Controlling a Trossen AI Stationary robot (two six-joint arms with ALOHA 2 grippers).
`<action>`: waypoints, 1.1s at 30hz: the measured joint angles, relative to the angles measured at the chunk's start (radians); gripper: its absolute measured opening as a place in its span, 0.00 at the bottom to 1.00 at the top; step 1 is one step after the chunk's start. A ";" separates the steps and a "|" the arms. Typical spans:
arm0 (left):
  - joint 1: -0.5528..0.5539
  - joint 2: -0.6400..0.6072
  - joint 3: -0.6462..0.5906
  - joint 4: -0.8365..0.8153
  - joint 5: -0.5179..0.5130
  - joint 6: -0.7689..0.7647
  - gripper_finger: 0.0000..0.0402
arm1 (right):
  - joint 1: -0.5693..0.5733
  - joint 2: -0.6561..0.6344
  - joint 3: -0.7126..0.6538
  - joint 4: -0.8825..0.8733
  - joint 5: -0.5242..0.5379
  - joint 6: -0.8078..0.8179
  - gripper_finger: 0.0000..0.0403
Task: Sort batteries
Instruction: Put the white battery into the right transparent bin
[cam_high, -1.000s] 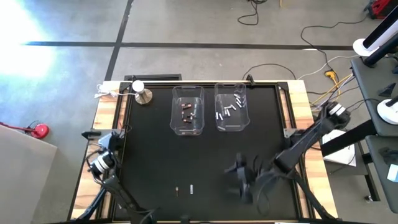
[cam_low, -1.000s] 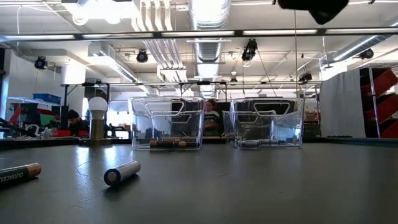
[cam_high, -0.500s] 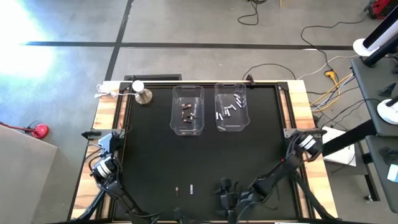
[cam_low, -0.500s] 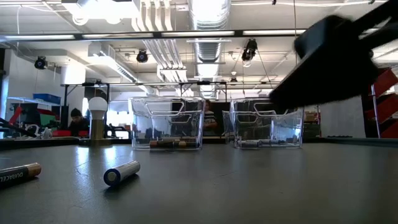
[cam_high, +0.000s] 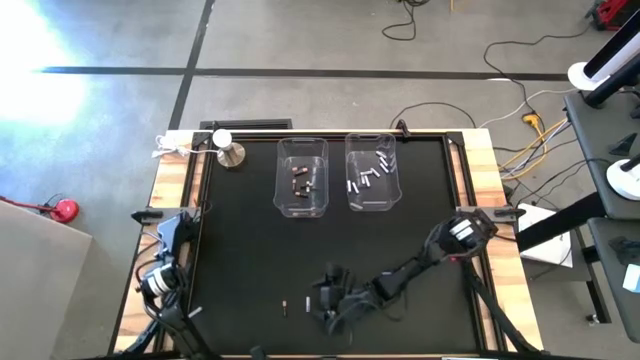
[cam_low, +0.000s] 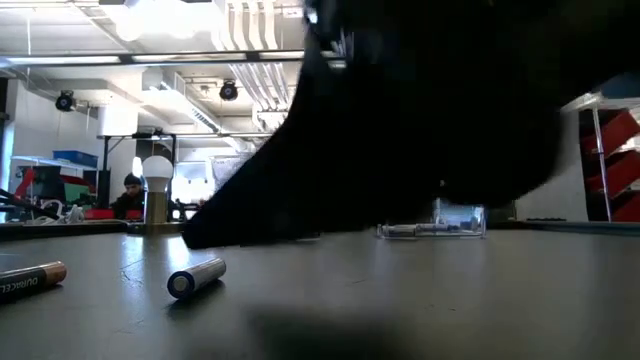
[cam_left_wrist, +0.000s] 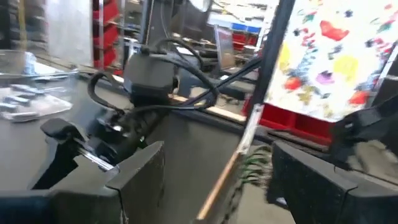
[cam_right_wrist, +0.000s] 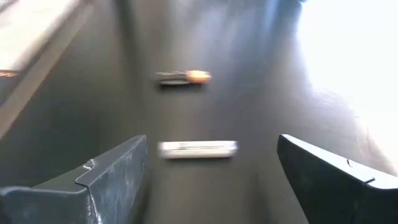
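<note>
Two loose batteries lie on their sides on the black mat near the table's front edge: a silver battery (cam_right_wrist: 198, 149) (cam_high: 308, 301) and a dark battery with a copper end (cam_right_wrist: 183, 77) (cam_high: 285, 303). My right gripper (cam_right_wrist: 208, 180) (cam_high: 325, 297) hangs low just to the right of them, open. The silver battery lies crosswise ahead of the gap between its fingers, untouched. Two clear bins stand at the back: the left bin (cam_high: 302, 178) holds dark batteries, the right bin (cam_high: 373, 172) silver ones. My left gripper (cam_left_wrist: 217, 186) is open at the table's near left corner, holding nothing.
A round silver knob-like stand (cam_high: 231, 154) with a white bulb sits at the back left corner. The mat (cam_high: 240, 250) between the bins and the loose batteries is bare. In the low view my right arm (cam_low: 420, 110) blocks most of the bins.
My right gripper has swept from the near right part of the table toward its left edge and down, ending low beside the two loose batteries. My left arm has drawn a little toward the near edge. The batteries have not moved.
</note>
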 joint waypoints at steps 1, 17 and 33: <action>0.001 0.008 0.000 -0.001 -0.007 0.000 0.68 | -0.012 0.007 0.000 0.001 -0.001 0.000 0.87; 0.004 0.001 -0.001 0.002 -0.063 0.095 0.68 | -0.046 0.112 0.002 0.138 -0.060 0.002 0.84; 0.015 -0.002 -0.001 0.003 0.051 0.107 0.68 | -0.051 0.138 0.002 0.142 -0.114 -0.031 0.50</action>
